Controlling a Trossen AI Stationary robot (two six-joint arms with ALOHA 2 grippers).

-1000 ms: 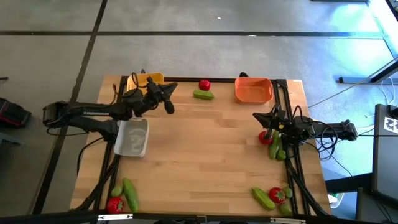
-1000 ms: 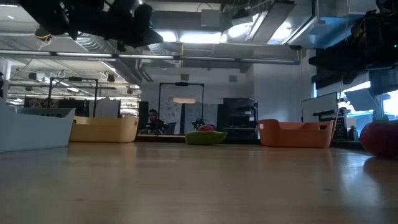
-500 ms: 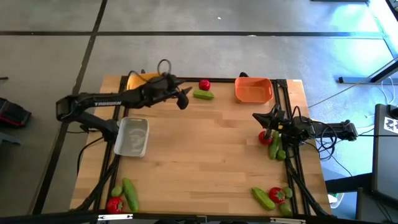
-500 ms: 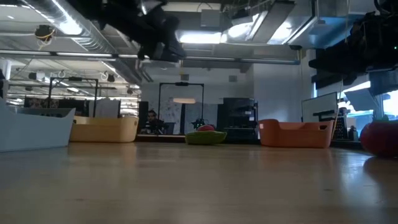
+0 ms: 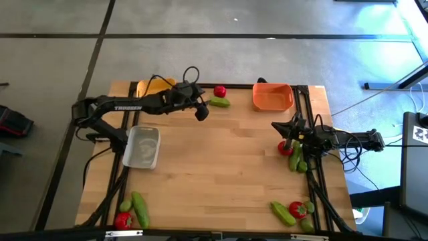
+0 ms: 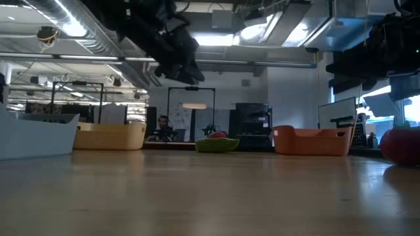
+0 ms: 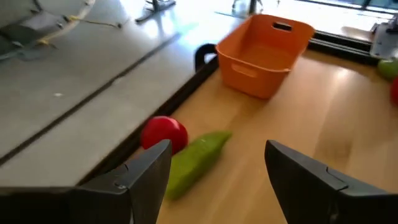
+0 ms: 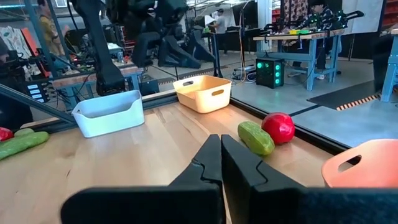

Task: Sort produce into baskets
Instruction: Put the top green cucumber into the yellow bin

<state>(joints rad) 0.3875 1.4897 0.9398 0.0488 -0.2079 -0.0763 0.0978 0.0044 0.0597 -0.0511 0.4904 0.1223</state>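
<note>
A round red piece (image 5: 219,91) and a long green piece (image 5: 219,102) lie side by side on the table at its far edge, between the yellow basket (image 5: 155,87) and the orange basket (image 5: 272,96). My left gripper (image 5: 200,112) hangs open above the table just left of this pair. In the left wrist view its fingers (image 7: 217,180) frame the green piece (image 7: 194,163) and the red one (image 7: 164,133) without touching them. My right gripper (image 5: 289,137) is shut at the right edge, over a red piece (image 5: 285,148) and green ones (image 5: 296,159).
A whitish tray (image 5: 142,147) stands on the left side of the table. More produce lies at the near left corner (image 5: 134,211) and the near right corner (image 5: 292,211). The middle of the wooden table (image 5: 214,167) is bare. A person shows far off in the room (image 6: 161,128).
My left gripper has swung from beside the yellow basket toward the table's right, along the far edge, and now hangs close to the red and green pair. My right arm has kept still.
</note>
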